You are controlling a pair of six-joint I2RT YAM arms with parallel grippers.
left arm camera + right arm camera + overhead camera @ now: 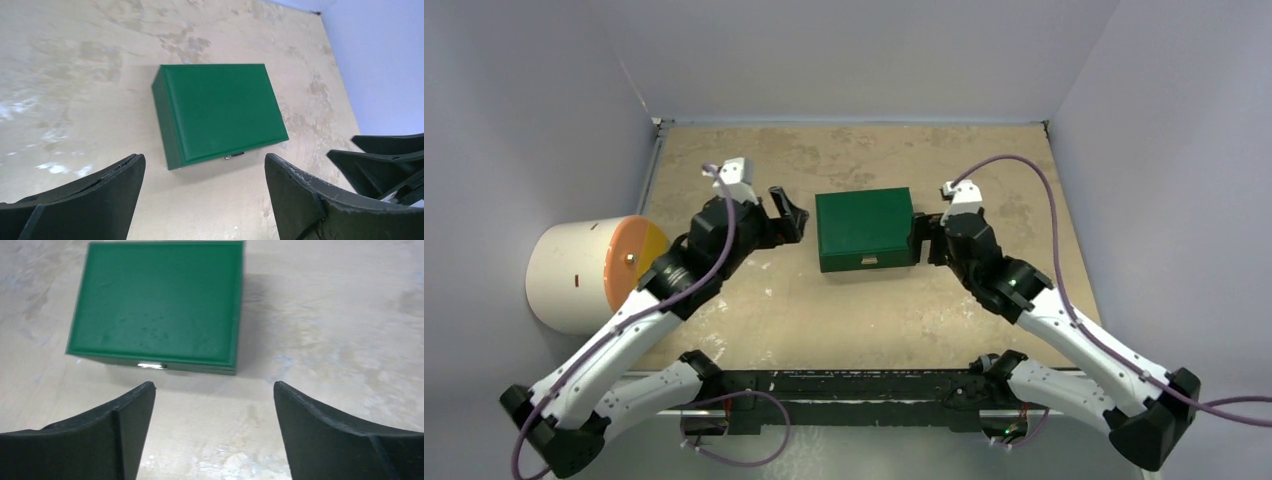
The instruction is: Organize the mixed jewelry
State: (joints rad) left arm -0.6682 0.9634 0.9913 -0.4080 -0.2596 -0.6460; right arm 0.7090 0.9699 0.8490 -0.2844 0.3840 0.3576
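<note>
Green box [866, 229]: sits upright and closed on the counter [854, 320], roughly mid-way between the two arms, its small metal clasp [865, 261] on the side facing the arm bases.
Jewelry: none shows in any view; whether it lies inside the green box cannot be told.
Left hand [789, 213]: just left of the green box, fingers spread apart, holding nothing, not touching the box.
Right hand [924, 240]: in the air above the box's right side, clear of it; in the right wrist view its fingers [125, 415] stand wide apart with nothing between them.
Other item: a white cylinder with an orange end [589, 272] lies on its side, well left of the green box, beyond the counter edge.
Stage, as a judgement: a shut box fits both jewelry waiting to be sorted inside and a sorted box already shut; these views do not settle it.
Handling, as a judgement: the green box looks rigid, with a smooth leatherette-like skin that may slip under hard fingers; probably light, so it could slide when the lid is pried.
Where to hold: flat opposite side walls for steadying; the lid's front edge beside the clasp for lifting.
</note>
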